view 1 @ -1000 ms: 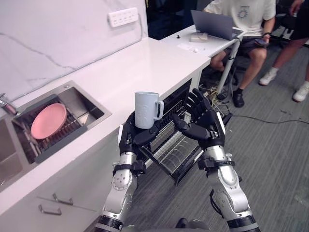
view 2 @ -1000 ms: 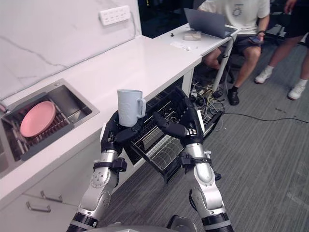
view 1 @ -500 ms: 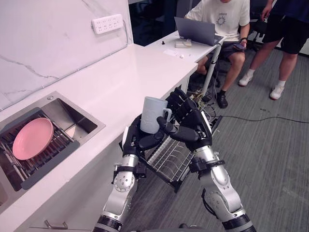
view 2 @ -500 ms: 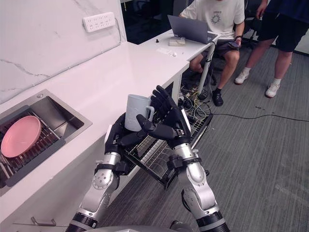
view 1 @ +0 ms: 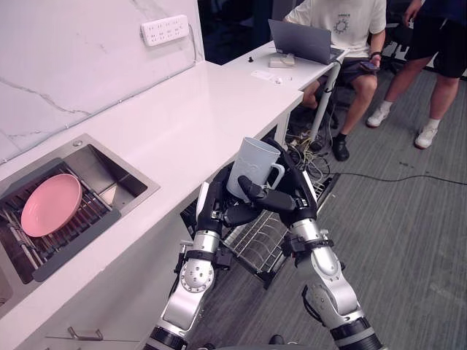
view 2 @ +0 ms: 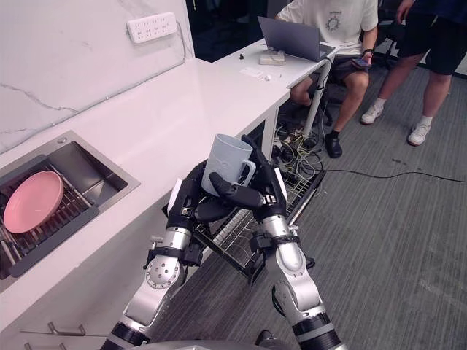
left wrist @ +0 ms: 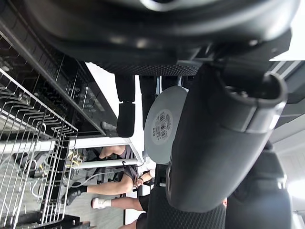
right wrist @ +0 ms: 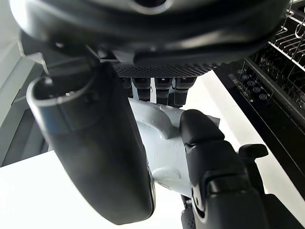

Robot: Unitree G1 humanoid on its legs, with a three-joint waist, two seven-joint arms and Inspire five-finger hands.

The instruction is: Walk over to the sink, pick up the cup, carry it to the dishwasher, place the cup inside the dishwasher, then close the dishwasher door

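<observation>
A pale blue-grey cup (view 1: pixel 255 166) with a handle is held tilted above the pulled-out wire rack (view 1: pixel 255 244) of the dishwasher under the counter. My left hand (view 1: pixel 217 208) grips it from below and from the sink side; the cup's round base (left wrist: pixel 164 124) shows between its thumb and fingers. My right hand (view 1: pixel 293 205) is open at the other side, thumb across the cup's front beneath the handle. In the right wrist view the cup (right wrist: pixel 167 143) sits between thumb and fingers. The rack (view 2: pixel 233 237) holds nothing that I can see.
A steel sink (view 1: pixel 109 171) at the left holds a pink plate (view 1: pixel 51 204) on a drainer. The white counter (view 1: pixel 197 109) runs back to a desk with a laptop (view 1: pixel 299 40). One person sits there and another stands beside. Grey carpet lies to the right.
The cup has shifted right over the rack and tipped. My right hand, open beside it before, is still open but closer to it now. The camera has also moved.
</observation>
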